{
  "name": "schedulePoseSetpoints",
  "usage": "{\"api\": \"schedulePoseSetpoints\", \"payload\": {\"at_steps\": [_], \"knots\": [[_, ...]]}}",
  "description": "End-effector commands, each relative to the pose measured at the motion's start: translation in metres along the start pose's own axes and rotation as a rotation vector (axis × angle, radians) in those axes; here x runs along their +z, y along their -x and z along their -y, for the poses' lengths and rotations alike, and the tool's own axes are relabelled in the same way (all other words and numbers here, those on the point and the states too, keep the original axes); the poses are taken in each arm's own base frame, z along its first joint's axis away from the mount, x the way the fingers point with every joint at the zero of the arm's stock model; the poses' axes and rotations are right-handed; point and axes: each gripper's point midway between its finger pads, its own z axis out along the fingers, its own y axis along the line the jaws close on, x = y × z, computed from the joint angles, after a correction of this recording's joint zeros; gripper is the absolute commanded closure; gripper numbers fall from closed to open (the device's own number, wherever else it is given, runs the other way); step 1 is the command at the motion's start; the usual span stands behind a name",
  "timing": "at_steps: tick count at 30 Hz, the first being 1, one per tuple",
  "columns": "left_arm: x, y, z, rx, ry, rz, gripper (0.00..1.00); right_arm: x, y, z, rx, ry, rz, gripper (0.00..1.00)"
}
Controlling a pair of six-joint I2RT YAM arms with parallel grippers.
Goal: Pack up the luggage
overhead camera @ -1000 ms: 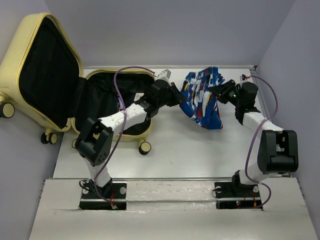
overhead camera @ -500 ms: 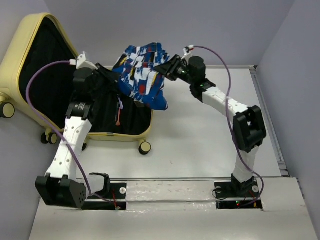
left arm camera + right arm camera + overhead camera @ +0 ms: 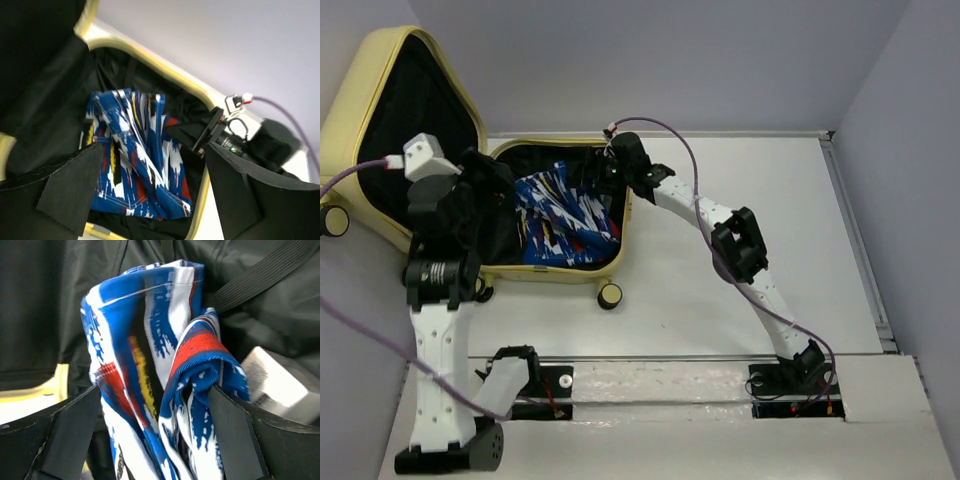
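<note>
The white table (image 3: 740,210) carries the luggage (image 3: 582,270), a pale yellow hard-shell suitcase that stands open at its far left corner. The lid is propped up and leans out beyond the table's edge, so the black-lined lower shell faces up for loading. Inside that lower shell, towards its near right side, lies a blue, white and red patterned garment (image 3: 565,222), loosely bunched rather than folded flat. Part of it rises in a ridge, probably because it was held from two ends. Both arms reach over the luggage, one from each side of it, which suits carrying a limp cloth between them. The left gripper (image 3: 155,147) hovers above the shell's left half with its jaws spread wide and nothing between them but air, the garment lying below. The right gripper (image 3: 154,389) hangs at the shell's far right rim, jaws also wide. A fold of the cloth stands up between its fingers without being pinched, so I judge it released. A black elastic strap (image 3: 260,277) crosses the lining behind that fold. Just beside it, inside the luggage, is a pale block (image 3: 277,382) I cannot identify. Two small wheels show under the near wall.
</note>
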Motion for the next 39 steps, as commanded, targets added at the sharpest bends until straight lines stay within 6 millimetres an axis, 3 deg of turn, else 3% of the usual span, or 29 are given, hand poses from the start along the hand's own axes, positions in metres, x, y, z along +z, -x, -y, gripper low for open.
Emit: {"api": "schedulePoseSetpoints", "payload": {"at_steps": [1,2,3,5,6,8,9,11,12,14,16,17,18,19,22,24,30,32,35,39], "knots": [[-0.101,0.06,-0.019,0.042,0.086,0.258,0.1,-0.058,0.051,-0.061,-0.19,0.035,0.094,0.07],[-0.111,0.069,-0.029,0.03,0.138,0.309,0.11,-0.064,0.053,-0.062,-0.206,0.028,0.101,0.06],[-0.121,0.059,-0.061,0.031,0.287,0.312,0.12,-0.071,0.056,-0.065,-0.241,0.018,0.116,0.06],[-0.125,0.044,-0.089,0.032,0.412,0.306,0.13,-0.089,0.062,-0.077,-0.274,0.018,0.135,0.06],[-0.13,0.036,-0.113,0.04,0.527,0.325,0.14,-0.096,0.066,-0.079,-0.305,0.006,0.152,0.06],[-0.136,0.029,-0.133,0.054,0.63,0.331,0.14,-0.107,0.064,-0.074,-0.335,-0.028,0.157,0.06],[-0.143,0.028,-0.145,0.052,0.7,0.353,0.14,-0.125,0.072,-0.088,-0.385,-0.024,0.188,0.06],[-0.148,0.026,-0.153,0.05,0.756,0.361,0.14,-0.135,0.065,-0.074,-0.41,-0.077,0.181,0.15],[-0.15,0.028,-0.157,0.056,0.79,0.372,0.14,-0.15,0.069,-0.082,-0.449,-0.08,0.205,0.33],[-0.15,0.03,-0.161,0.069,0.825,0.382,0.13,-0.161,0.062,-0.078,-0.472,-0.095,0.195,0.63],[-0.145,0.034,-0.163,0.088,0.862,0.391,0.13,-0.175,0.05,-0.077,-0.505,-0.084,0.176,0.8],[-0.143,0.035,-0.163,0.096,0.873,0.395,0.13,-0.179,0.045,-0.077,-0.512,-0.075,0.17,0.8],[-0.139,0.035,-0.165,0.108,0.893,0.391,0.13,-0.179,0.03,-0.064,-0.514,-0.081,0.135,0.79],[-0.137,0.037,-0.164,0.106,0.9,0.397,0.13,-0.19,0.029,-0.073,-0.529,-0.054,0.148,0.66],[-0.13,0.035,-0.172,0.128,0.985,0.39,0.14,-0.196,0.015,-0.067,-0.516,-0.028,0.111,0.37],[-0.123,0.035,-0.178,0.167,1.035,0.381,0.15,-0.195,0.003,-0.065,-0.502,0.019,0.059,0.26],[-0.103,0.069,-0.175,0.19,1.1,0.392,0.14,-0.185,-0.013,-0.053,-0.483,0.05,-0.008,0.12],[-0.093,0.072,-0.178,0.217,1.126,0.371,0.14,-0.181,-0.013,-0.044,-0.478,0.023,-0.01,0.08],[-0.075,0.071,-0.187,0.241,1.163,0.339,0.16,-0.172,-0.011,-0.014,-0.429,-0.029,-0.03,0.07],[-0.067,0.063,-0.204,0.255,1.208,0.319,0.24,-0.161,-0.016,0.0,-0.41,-0.059,-0.06,0.04]]}}
